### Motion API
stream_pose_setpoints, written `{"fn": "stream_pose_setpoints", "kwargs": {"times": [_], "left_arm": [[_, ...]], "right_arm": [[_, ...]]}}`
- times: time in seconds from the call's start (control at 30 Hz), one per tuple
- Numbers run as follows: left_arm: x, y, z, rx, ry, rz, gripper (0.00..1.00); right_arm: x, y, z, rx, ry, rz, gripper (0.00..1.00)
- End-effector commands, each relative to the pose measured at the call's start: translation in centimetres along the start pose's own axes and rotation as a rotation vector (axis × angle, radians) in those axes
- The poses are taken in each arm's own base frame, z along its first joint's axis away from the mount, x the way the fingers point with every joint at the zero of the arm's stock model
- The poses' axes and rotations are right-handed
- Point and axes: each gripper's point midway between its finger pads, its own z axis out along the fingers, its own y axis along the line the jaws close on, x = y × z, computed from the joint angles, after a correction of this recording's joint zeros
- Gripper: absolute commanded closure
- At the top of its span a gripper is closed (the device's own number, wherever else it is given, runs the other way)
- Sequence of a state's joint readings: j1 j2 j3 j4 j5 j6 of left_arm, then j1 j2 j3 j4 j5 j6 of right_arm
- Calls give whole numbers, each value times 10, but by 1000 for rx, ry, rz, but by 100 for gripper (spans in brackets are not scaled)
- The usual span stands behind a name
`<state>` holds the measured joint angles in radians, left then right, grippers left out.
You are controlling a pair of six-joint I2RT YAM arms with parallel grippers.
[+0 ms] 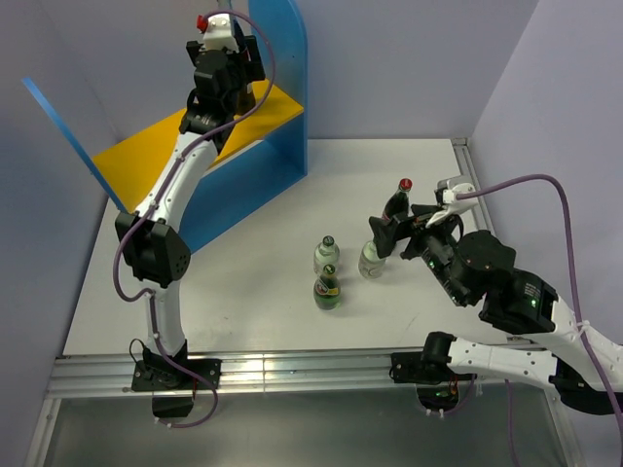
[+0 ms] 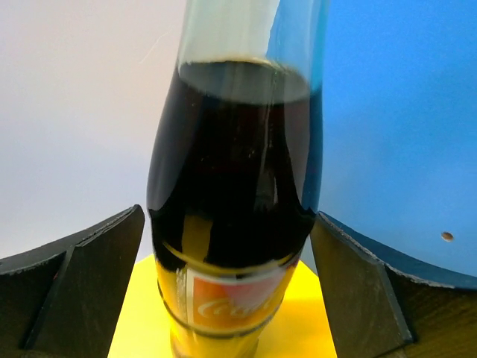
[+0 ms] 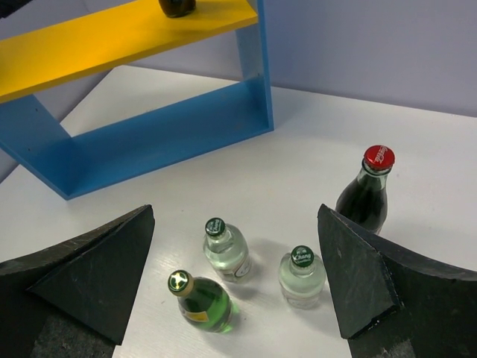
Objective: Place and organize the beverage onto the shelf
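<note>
The left gripper (image 2: 227,220) stands wide around a cola bottle (image 2: 231,149) upright on the shelf (image 1: 146,161)'s yellow board, beside the blue side panel (image 2: 395,112). The right gripper (image 3: 237,212), wide too, hangs above four bottles (image 3: 226,250) mid-table (image 1: 253,311).

bright even light, soft faint shadows, mild wide-angle distortion

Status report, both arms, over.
Left gripper open, straddling cola on shelf. Right gripper open, facing four bottles on table. No obstruction seen.

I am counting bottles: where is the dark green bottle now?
Top view: the dark green bottle stands at the table centre, on the near side of a clear bottle.
</note>
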<state>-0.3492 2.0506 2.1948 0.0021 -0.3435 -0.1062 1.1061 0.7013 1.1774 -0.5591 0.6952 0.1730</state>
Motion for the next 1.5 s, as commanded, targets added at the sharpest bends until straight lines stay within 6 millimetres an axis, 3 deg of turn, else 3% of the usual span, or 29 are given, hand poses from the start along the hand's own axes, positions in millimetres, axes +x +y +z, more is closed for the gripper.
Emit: {"fn": "stream_pose_setpoints", "kwargs": {"times": [0.0,0.2,0.23,0.47,0.6,0.73,0.77,1.03,1.3,1.47], "left_arm": [[-69,-2,-22,37,-135,-64,0],[-93,5,-56,56,-147,-94,0],[-93,5,-60,62,-144,-96,0],[-109,17,-103,63,-152,-140,0],[-120,31,-141,34,-125,-218,1],[-107,38,-177,36,-39,-292,1],[-100,39,-189,35,0,-325,0],[-70,30,-244,157,92,-380,0],[-53,28,-279,213,143,-372,0],[-46,15,-290,274,175,-376,0]], "right_arm": [[9,-1,7,34,33,6,2],[26,-9,34,98,144,61,2],[23,-23,40,147,136,80,2],[24,-66,66,358,150,122,2],[25,-85,79,412,139,140,2],[37,-102,97,440,150,105,3],[30,-109,102,444,108,91,4],[49,-127,128,457,65,10,10],[76,-141,142,462,45,-18,29],[79,-140,147,438,24,-20,52]]}}
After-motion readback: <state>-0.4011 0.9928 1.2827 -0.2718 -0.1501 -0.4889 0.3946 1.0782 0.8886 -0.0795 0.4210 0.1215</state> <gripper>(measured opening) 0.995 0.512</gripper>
